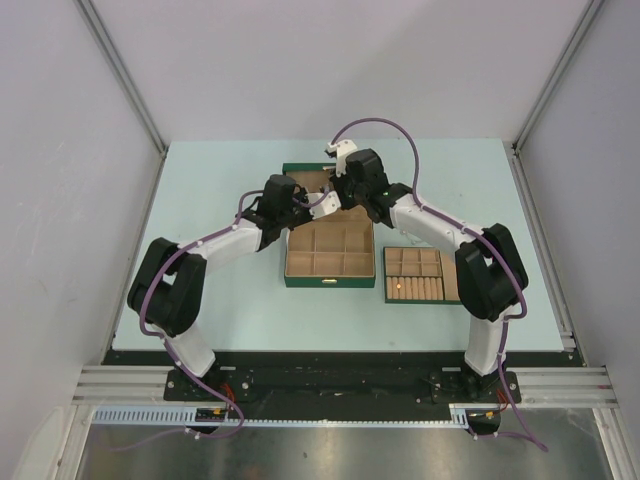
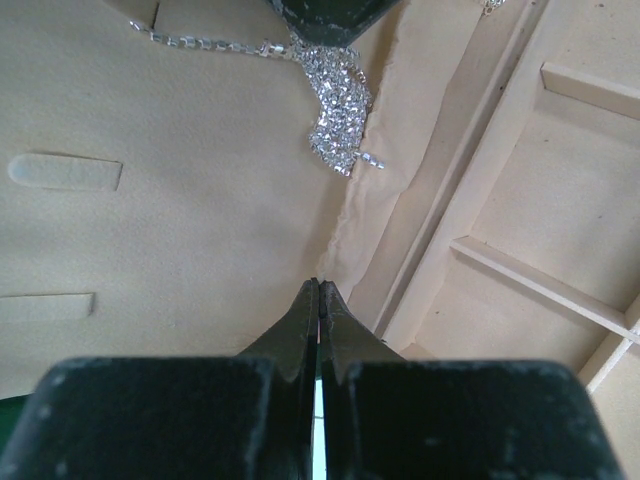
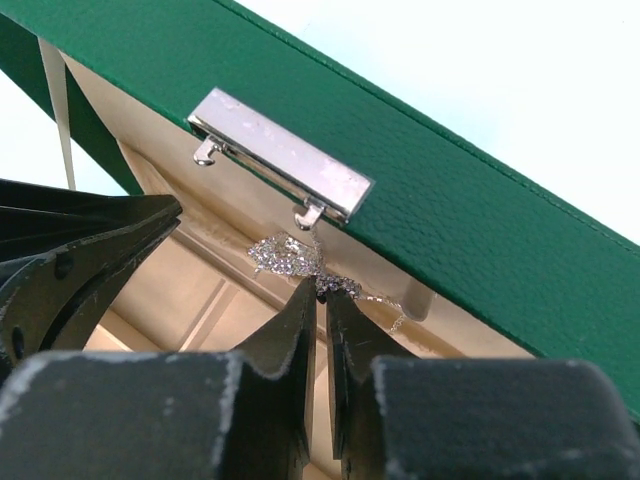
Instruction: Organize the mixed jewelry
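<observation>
The green tan-lined box stands open at the table's middle, and both grippers meet at its raised lid. A fine silvery necklace hangs against the lid's lining, its beaded cluster sparkling and its chain running off to the left. In the right wrist view the cluster hangs below the lid's silver clasp. My right gripper has its jaws a narrow slit apart, with a bit of the necklace at the tips. My left gripper is shut on nothing, just below the cluster over the lining.
A flat green tray with tan ring rolls lies right of the box. The box's tan compartments sit beside my left gripper. Tan loops are sewn on the lid's lining. The two arms' fingers are close together at the lid.
</observation>
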Robot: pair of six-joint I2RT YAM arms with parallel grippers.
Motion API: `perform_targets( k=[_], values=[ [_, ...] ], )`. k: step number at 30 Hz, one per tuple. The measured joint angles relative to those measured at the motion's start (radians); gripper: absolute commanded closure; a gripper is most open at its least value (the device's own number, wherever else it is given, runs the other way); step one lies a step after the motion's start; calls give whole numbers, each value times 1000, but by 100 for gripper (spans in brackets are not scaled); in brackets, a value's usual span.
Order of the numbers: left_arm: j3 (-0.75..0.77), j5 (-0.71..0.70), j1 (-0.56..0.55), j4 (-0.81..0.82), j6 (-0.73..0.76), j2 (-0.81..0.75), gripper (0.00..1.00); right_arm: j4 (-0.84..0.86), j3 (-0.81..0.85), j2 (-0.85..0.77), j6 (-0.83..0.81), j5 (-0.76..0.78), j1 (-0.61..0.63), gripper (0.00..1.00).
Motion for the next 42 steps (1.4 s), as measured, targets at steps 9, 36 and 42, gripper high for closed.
perform_targets(
  k=[9,36,42],
  values=[
    [0,0,0,0,0,0,100,-1,0,0,-10,17,1,76],
    [6,8,0,-23,-8,-4,100,-7,0,0,-9,25,13,76],
    [11,9,0,-39,-8,-5,100,-5,0,14,-9,26,13,77]
  ],
)
